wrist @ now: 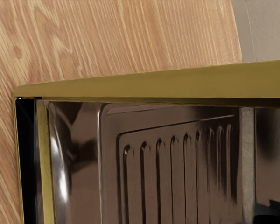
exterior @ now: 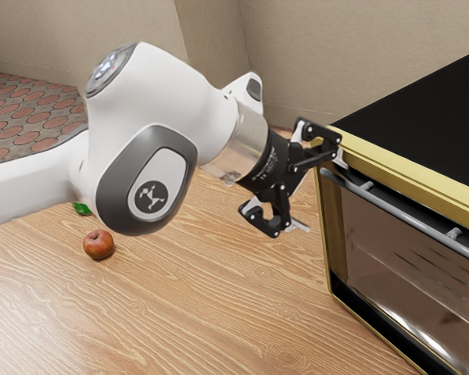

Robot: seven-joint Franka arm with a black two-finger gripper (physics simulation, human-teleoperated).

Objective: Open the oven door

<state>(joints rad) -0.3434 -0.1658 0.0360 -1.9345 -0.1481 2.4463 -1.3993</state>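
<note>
The gripper (exterior: 320,193) stands wide open, its two fingers well apart with nothing between them. It is tipped toward the exterior view's right, in front of the oven (exterior: 422,117). One finger is high, close by the oven's top corner and the handle's end; whether it touches there I cannot tell. The other is lower, over the wood surface and apart from the oven. The white arm (exterior: 152,94) reaches in from the exterior view's left.

The handle (exterior: 406,218) is a grey bar along the top of the door (exterior: 406,273), running from beside the upper finger toward the exterior view's right. The door, with its glass front, looks shut. The oven takes up the exterior view's right side, with a flat black top and gold edging. In the wrist view, a ribbed panel (wrist: 168,182) lies inside the gold edging, beside a pale strip (wrist: 248,163), and wood grain runs beyond the edging.

Farther out, on the wood surface (exterior: 195,312) toward the exterior view's left, lies a red apple (exterior: 98,244), well apart from the oven. Just beyond it is something green (exterior: 82,208), partly hidden by the arm. At the far left are reddish tiles (exterior: 23,117), and a beige wall (exterior: 320,47) stands at the far side.
</note>
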